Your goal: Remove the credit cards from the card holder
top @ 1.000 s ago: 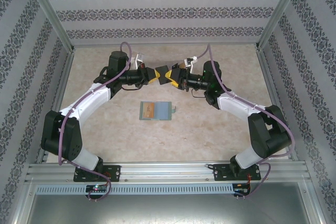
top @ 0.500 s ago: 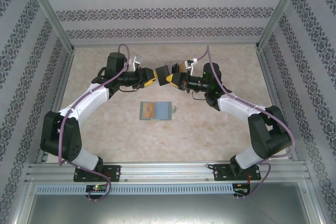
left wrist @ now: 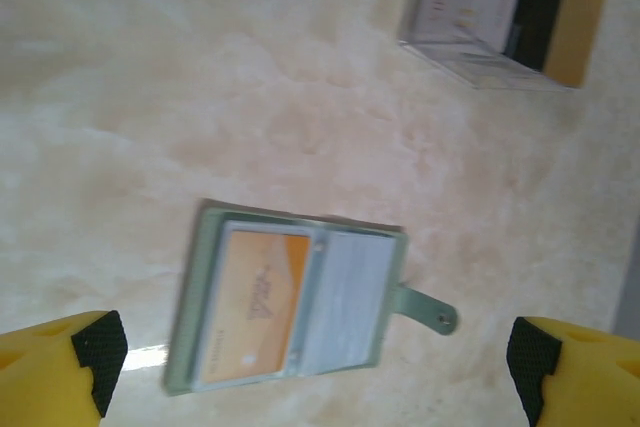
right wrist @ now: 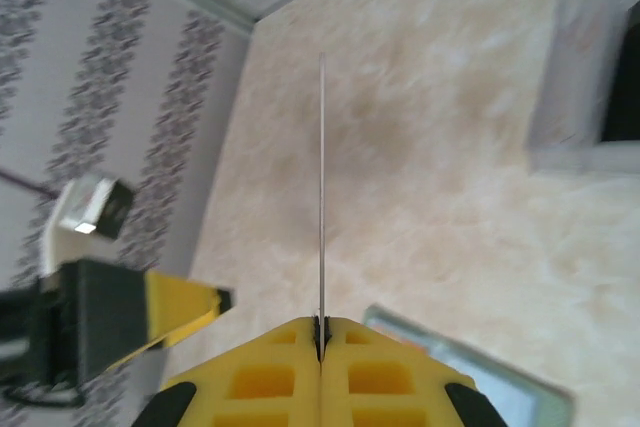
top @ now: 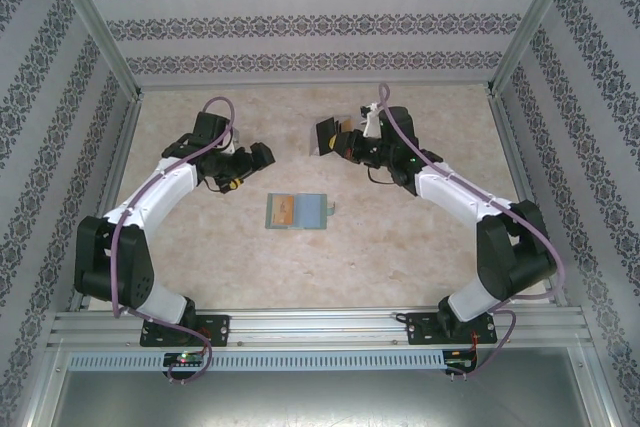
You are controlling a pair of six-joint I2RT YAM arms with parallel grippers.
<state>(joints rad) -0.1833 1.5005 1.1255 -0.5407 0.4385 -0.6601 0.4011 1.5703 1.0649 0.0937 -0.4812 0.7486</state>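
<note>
Right gripper (right wrist: 320,332) is clamping one thin rectangular card (right wrist: 321,187); left gripper (left wrist: 315,355), jaws released, is hovering over the table to the back left of the soft grey-green bifold wallet (left wrist: 350,292). Next move: releasing the card in the right gripper.

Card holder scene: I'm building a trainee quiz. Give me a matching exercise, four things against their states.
Things:
1. left gripper
2. right gripper
3. card holder
4. orange card

States:
a. lying open on the table
b. shut on a thin card
c. open, holding nothing
d. tucked in the card holder

Pairs: 1-c, 2-b, 3-a, 4-d.
</note>
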